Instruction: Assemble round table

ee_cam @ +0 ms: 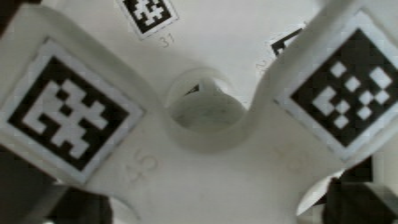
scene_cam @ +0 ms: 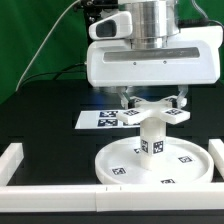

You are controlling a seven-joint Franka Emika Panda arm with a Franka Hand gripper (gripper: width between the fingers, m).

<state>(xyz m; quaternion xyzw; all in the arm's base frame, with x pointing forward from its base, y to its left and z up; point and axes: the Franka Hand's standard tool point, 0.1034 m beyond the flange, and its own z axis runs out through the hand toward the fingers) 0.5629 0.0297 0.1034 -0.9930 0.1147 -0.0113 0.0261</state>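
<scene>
Exterior and wrist views of a round-table assembly on a black tabletop point(scene_cam: 40, 105). The tool point(scene_cam: 152, 101) hangs directly over the flat-armed piece point(scene_cam: 152, 113), its fingers showing below the arm's white housing on either side of that piece, their lower ends hidden behind its arms; the jaws stand wide and whether the pads touch the piece cannot be made out. Directly beneath the tool, the flat-armed piece sits on top of the short thick cylinder point(scene_cam: 152, 142), which stands upright with its long axis vertical at the middle of the wide rimmed round disc point(scene_cam: 120, 160); the disc lies flat on the tabletop, rim upward. The arms of the piece spread level, crosswise to the cylinder's axis. Behind the flat-armed piece, partly covered by it, lies the marker board point(scene_cam: 95, 119). White border rails point(scene_cam: 55, 194) run in front of the disc and to both sides, cut off by the picture edges. In the wrist view the flat-armed piece point(ee_cam: 214, 150) fills the picture close below the tool, blurred, with the cylinder below showing in the notch between two tagged arms
</scene>
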